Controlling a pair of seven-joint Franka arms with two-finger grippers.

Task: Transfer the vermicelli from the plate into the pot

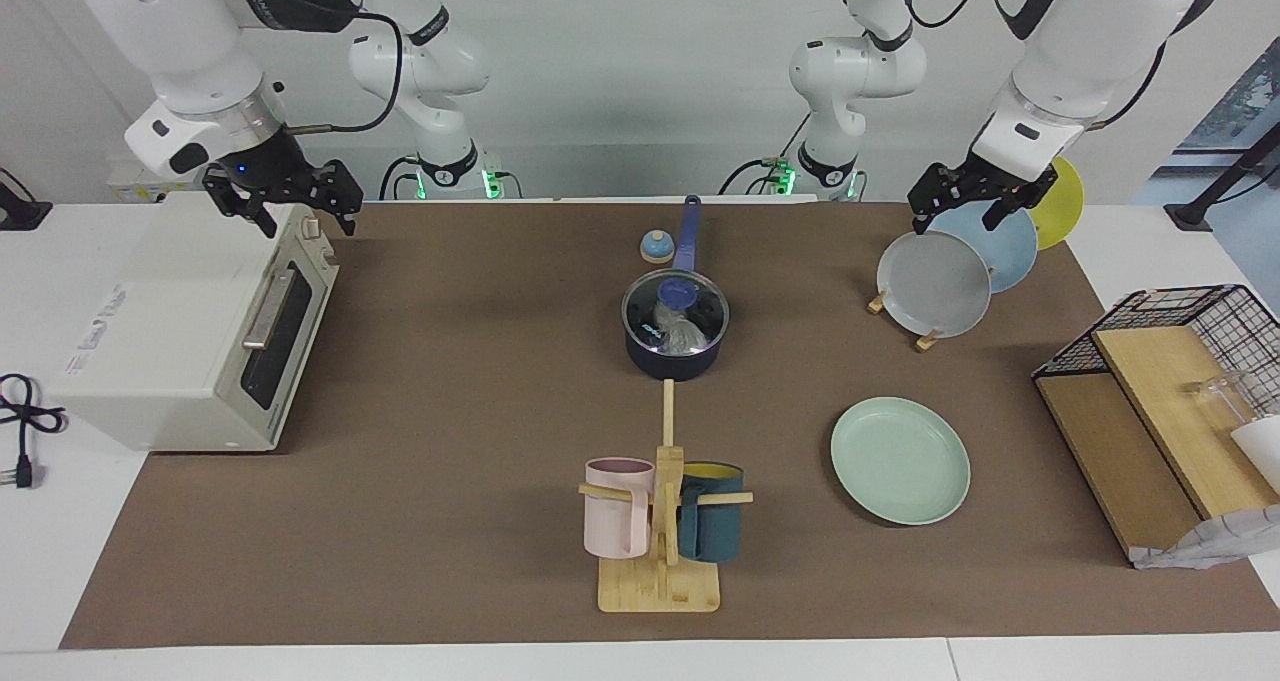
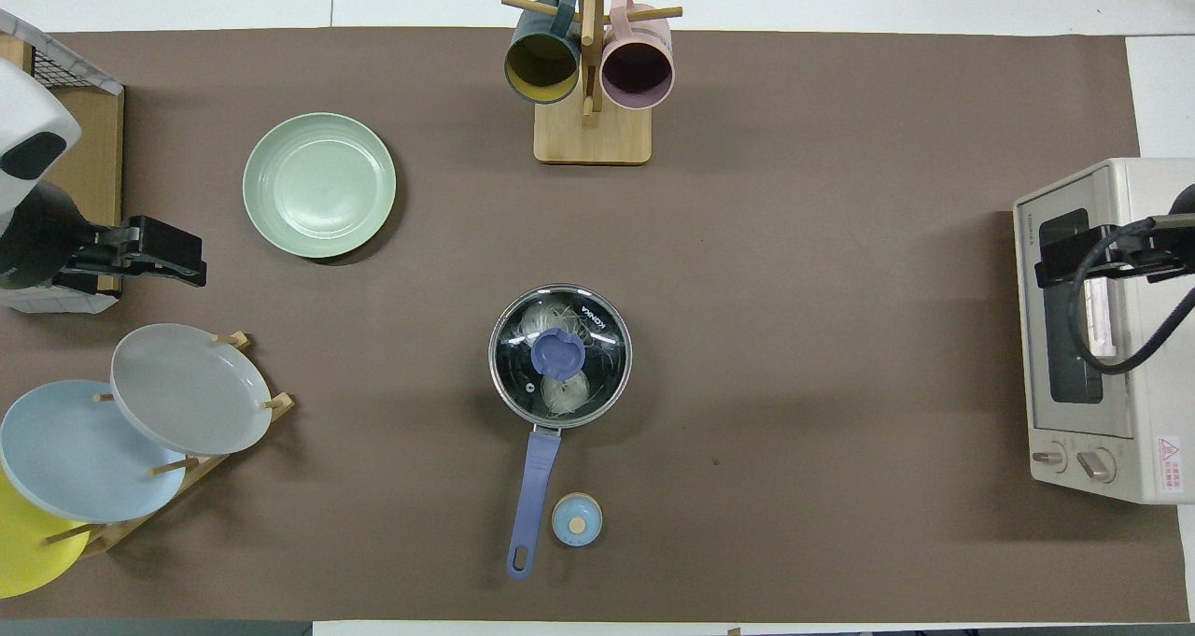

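At the top of the facing view stand two glossy white arms built of rounded, tubular segments with dark grey caps on the joints. A broad black band with pale lettering wraps the upper-left arm. Thin black cables loop beside each arm. Green lights glow at the two bases, upper centre. Each wrist ends in a silver ring and angular black claw-like hardware; a small blue light shows at upper left.

Dark navy round pot [image 1: 672, 353]: glossy glass lid [image 2: 560, 356], shiny metal rim. Pale mint-green round plate [image 1: 900, 459]: smooth, glossy. Pale bamboo mug stand [image 1: 660, 586]: wood. Brown worktop cover [image 2: 794, 337]: matt, paper-like.
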